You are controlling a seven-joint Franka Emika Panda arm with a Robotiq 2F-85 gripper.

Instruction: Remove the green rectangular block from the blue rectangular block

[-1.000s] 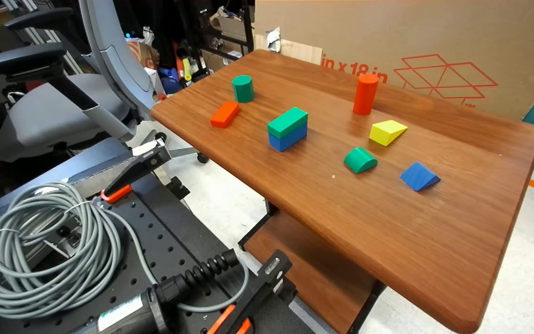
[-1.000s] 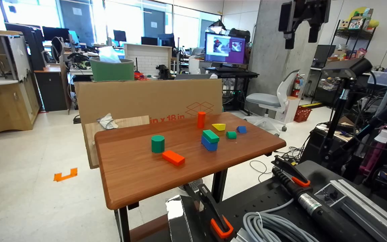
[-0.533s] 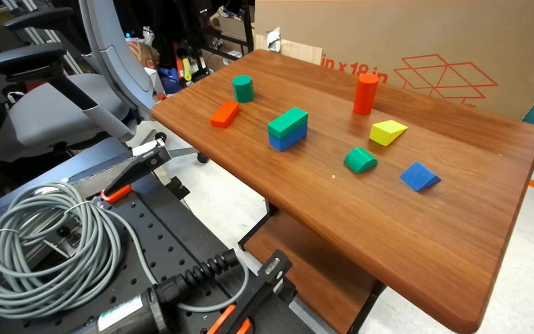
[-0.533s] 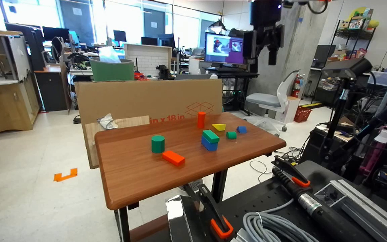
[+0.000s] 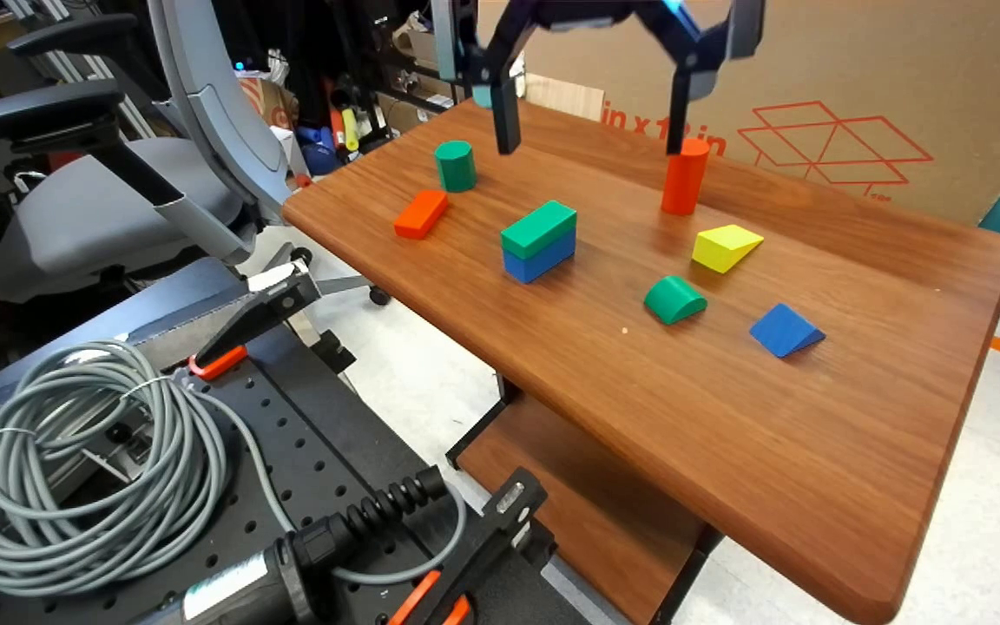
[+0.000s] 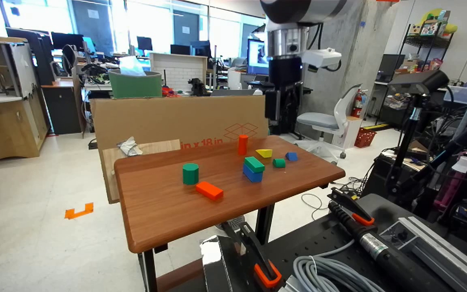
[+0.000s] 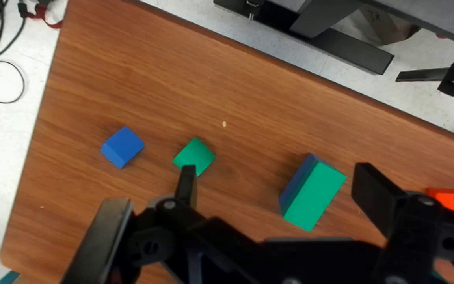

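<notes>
The green rectangular block [image 5: 539, 228] lies flat on top of the blue rectangular block [image 5: 542, 261] on the wooden table, in both exterior views. The wrist view shows the green block [image 7: 314, 196] from above, with a side of the blue block [image 7: 294, 182] below it. My gripper [image 5: 591, 148] is open and empty, high above the table. In the wrist view the stack appears between the spread fingers [image 7: 276, 169], closer to the right-hand finger. In an exterior view the gripper [image 6: 283, 115] hangs pointing down, seen side-on, behind and above the stack.
Around the stack stand a green half-round block [image 5: 675, 300], blue wedge [image 5: 785, 331], yellow wedge [image 5: 726, 248], tall orange cylinder [image 5: 685, 178], flat orange block [image 5: 421, 214] and green cylinder [image 5: 455, 167]. A cardboard sheet [image 6: 168, 121] stands behind the table [image 6: 156, 211].
The arm has come down and left in an exterior view, and the open gripper has come into view over the table. The blocks have not moved.
</notes>
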